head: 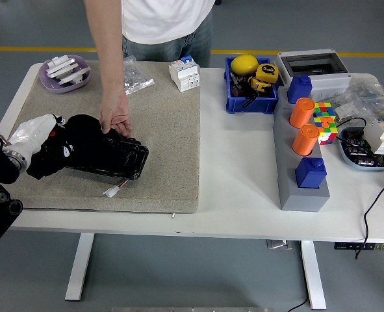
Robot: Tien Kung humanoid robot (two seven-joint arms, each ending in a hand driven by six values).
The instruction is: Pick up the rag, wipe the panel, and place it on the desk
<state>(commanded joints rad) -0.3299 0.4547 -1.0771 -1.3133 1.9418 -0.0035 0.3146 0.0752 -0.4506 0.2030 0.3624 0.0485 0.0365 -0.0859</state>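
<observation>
The left robot hand (52,146) comes in from the left edge of the surface (237,169) with its fingers curled around a black rag (81,130), pressing it on the left end of the black panel (110,157). The panel lies on a grey mat (166,130) that covers the left half of the surface. The right robot hand is not in view.

A person's hand (115,117) rests on the panel's far edge, apparently steadying it, just beside the rag. The main risk is that a wipe toward the right runs the rag and the robot's fingers into that hand. A firm sideways push could also slide the panel across the mat, and the small white plug (112,191) on a wire at its near edge could snag or be dragged. Black rag on black panel makes their edges hard to tell apart, so the hold could slip without it being obvious.

Counted: one rag, one panel, one mat, one purple dish (65,73) of parts at the far left corner, a few clear bags (135,76), two white breakers (184,73), one blue bin (250,88), one grey box (312,65), two orange cylinders (301,112), two blue blocks (310,172), one colour cube (324,120).
</observation>
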